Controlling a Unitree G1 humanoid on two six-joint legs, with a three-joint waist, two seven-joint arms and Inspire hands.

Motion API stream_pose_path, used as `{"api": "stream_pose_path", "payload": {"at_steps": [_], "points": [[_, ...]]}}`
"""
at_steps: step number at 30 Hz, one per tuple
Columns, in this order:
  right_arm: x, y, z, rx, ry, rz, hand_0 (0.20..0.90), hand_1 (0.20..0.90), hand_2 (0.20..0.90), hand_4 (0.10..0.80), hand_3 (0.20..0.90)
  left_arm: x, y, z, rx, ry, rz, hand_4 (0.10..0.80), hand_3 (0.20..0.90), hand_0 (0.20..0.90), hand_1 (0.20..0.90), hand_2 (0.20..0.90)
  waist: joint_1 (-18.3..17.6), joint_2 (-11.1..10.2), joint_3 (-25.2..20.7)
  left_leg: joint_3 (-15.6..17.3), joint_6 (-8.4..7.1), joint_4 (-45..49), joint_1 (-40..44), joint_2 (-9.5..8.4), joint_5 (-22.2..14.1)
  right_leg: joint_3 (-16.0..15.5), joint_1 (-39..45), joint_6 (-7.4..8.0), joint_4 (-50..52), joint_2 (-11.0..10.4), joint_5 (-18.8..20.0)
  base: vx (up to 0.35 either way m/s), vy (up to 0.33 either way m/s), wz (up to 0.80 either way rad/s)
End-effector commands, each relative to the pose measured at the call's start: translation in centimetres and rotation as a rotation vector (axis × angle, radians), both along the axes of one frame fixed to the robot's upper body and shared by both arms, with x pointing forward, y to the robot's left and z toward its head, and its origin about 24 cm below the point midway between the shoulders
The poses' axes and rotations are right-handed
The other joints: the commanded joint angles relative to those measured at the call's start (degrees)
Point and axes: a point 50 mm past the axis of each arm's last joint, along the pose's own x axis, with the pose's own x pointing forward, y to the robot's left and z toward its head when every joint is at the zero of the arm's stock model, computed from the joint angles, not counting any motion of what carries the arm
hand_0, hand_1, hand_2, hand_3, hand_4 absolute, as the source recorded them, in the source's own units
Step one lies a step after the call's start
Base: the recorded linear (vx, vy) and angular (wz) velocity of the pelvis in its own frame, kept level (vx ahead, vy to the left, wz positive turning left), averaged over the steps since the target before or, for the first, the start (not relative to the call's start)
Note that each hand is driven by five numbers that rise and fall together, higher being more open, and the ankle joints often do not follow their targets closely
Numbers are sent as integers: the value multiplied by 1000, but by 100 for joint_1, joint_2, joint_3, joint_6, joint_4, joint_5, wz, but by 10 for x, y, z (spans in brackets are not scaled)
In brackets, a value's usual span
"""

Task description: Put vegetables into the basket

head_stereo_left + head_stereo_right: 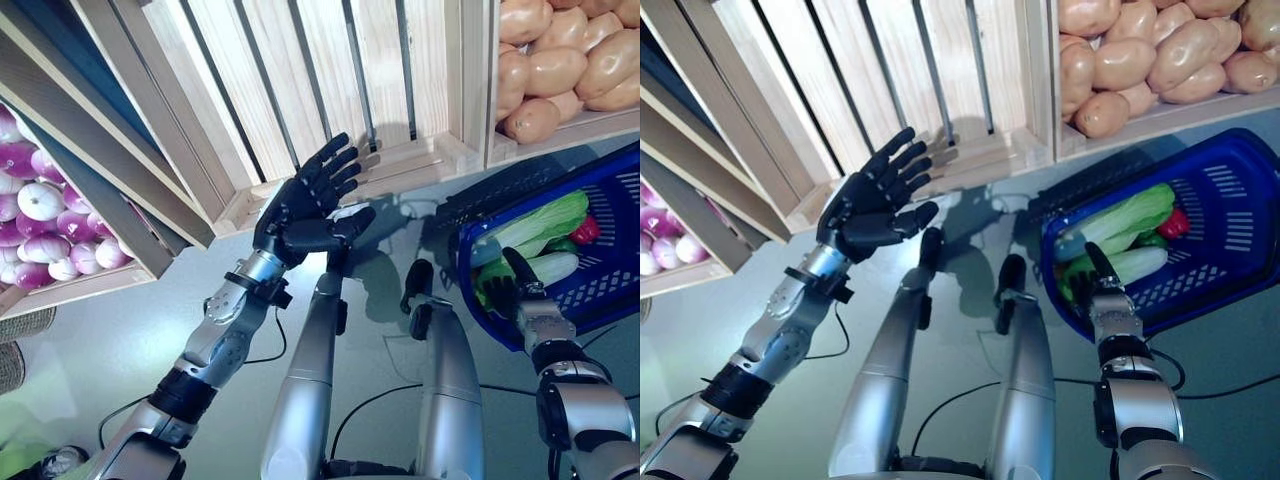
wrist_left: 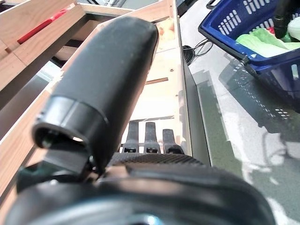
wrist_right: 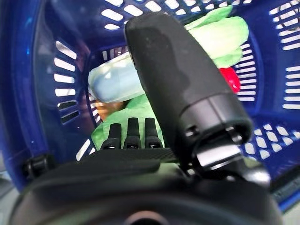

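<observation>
Holding empty: left hand (image 1: 305,205) is raised in front of the slatted light-wood crate (image 1: 300,80), fingers spread and straight, thumb out to the side, nothing in it, clear of the crate's lower front rail

Right hand (image 1: 1102,290) sits at the near rim of the blue perforated plastic basket (image 1: 1230,170), at roughly 4 o'clock in the head views. Right wrist view shows its fingers (image 3: 132,133) straight and reaching into the basket over the greens, thumb extended above them; can't tell if the fingertips touch anything, no grasp visible

Basket contents: long leafy green-and-white cabbage (image 1: 1120,222) lying diagonally, a second pale green-white leafy vegetable (image 1: 1135,265) just beside it nearer the right hand, and a small red vegetable (image 1: 1173,222) tucked against the far side of the greens. All three inside the basket, resting on its floor

Surroundings: wooden bin of tan potatoes (image 1: 1140,55) at 1 o'clock, above the basket; wooden bin of purple-and-white onions (image 1: 45,210) at 9 o'clock, well apart from both hands. Basket sits on the grey floor (image 1: 100,340) just below the potato bin
</observation>
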Motion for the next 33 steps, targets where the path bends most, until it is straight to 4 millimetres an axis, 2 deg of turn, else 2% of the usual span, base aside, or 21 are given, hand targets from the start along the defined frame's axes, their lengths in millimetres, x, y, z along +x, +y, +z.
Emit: {"api": "stream_pose_path", "payload": {"at_steps": [1,5,8,12,15,17,20,22,24,28,29,31,32,33], "points": [[-26,-38,-3,-98,105,-114,900,900,900,800,900,-13,-12,27,-59,-154,-93,800,900,900,900,900,-65,197,-18,202,284,-35,567,-234,-452,55,790,110,-1336,183,1150,0,22,-6],[-23,-33,-3,-180,104,-118,900,900,900,800,900,-12,-14,27,-80,-128,-109,800,900,900,900,900,-52,55,-18,151,267,-612,1276,-273,-296,16,1552,152,-1927,223,1267,19,52,-7],[-22,-26,-3,-246,76,-116,900,900,900,800,900,-12,-14,23,-68,-119,-117,800,900,900,900,900,-47,-27,-18,93,262,-1069,1810,-259,-134,-14,2074,179,-2326,165,1388,20,84,-10],[-25,-20,-3,-389,74,-93,900,900,900,800,900,-10,-11,11,-62,-73,-87,800,900,900,900,900,-63,-80,-19,124,234,-1747,2643,-144,28,-93,2883,214,-2845,106,1457,40,117,-8],[-36,-20,-9,-491,91,-69,900,900,900,800,900,-13,-9,-2,-50,-41,-80,800,900,900,900,900,-72,-96,-243,166,199,-2167,3012,-53,127,-161,3257,250,-3190,73,1513,78,117,-10],[-43,-21,-11,-623,133,-35,900,900,900,800,900,-15,-6,-10,-12,-31,-69,800,900,900,900,900,-77,-107,-412,183,179,-2468,3278,1,200,-181,3509,275,-3431,73,1568,86,92,-5],[-58,-10,-21,-796,162,102,900,900,900,800,900,-23,0,-28,34,22,-79,800,900,900,900,900,-114,-137,-761,226,121,-2872,3710,109,314,-207,3949,286,-3743,96,1602,120,99,-4],[-65,-2,-28,-849,182,158,900,900,900,800,900,-27,0,-38,91,38,-89,800,900,900,900,900,-153,-169,-932,243,100,-2971,3892,134,325,-207,4146,290,-3879,101,1607,128,92,-3],[-74,10,-39,-959,238,299,900,900,900,800,900,-34,-1,-55,172,89,-139,800,900,900,900,900,-219,-220,-1186,293,71,-2998,4097,175,300,-204,4396,303,-4017,82,1608,147,100,-4],[-92,23,-66,-1005,316,559,900,900,900,800,900,-44,-7,-81,347,147,-239,800,900,900,900,900,-344,-295,-1545,387,52,-2917,4415,232,183,-206,4741,329,-4085,43,1557,152,87,-6],[-92,24,-68,-1011,320,584,900,900,900,800,900,-44,-7,-82,365,150,-242,800,900,900,900,900,-348,-300,-1560,391,53,-2909,4431,233,173,-204,4758,331,-4089,40,1555,171,72,-3],[-104,35,-86,-1021,362,765,900,900,900,800,900,-47,-12,-101,518,178,-283,800,900,900,900,900,-430,-340,-1741,454,65,-2821,4602,236,70,-178,4919,361,-4089,3,1521,155,64,4],[-104,35,-86,-1022,363,768,900,900,900,800,900,-47,-12,-103,525,183,-288,800,900,900,900,900,-432,-341,-1745,457,65,-2819,4613,236,65,-175,4928,362,-4092,2,1520,134,65,2],[-111,39,-95,-1007,388,842,900,900,900,800,900,-48,-13,-114,572,215,-321,800,900,900,900,900,-474,-352,-1829,504,68,-2827,4730,249,20,-152,5014,388,-4131,-11,1522,140,72,0]]}}
